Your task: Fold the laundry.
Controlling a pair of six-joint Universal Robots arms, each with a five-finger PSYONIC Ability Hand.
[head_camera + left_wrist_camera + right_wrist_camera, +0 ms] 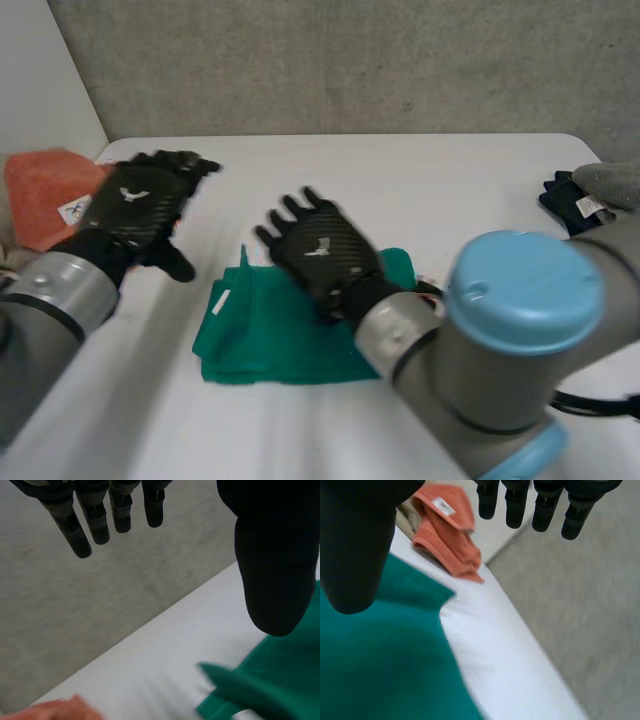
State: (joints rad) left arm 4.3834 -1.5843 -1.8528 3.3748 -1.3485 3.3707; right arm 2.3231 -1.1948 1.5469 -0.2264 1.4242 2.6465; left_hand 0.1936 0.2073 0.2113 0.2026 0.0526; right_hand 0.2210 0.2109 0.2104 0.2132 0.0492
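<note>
We are looking at a green cloth [270, 335] lying folded near the middle of the white table [450, 180], its long axis running left to right. A small white tag [220, 303] is sitting at its left edge, too small for us to read. The right hand [320, 250] is hovering over the cloth's far part, fingers spread straight toward the far left and holding nothing, while the left hand [135, 200] is hanging open to the cloth's left, fingers pointing far and right. An orange cloth [45, 190] with an unreadable white label [75, 210] is lying at the table's far left corner.
</note>
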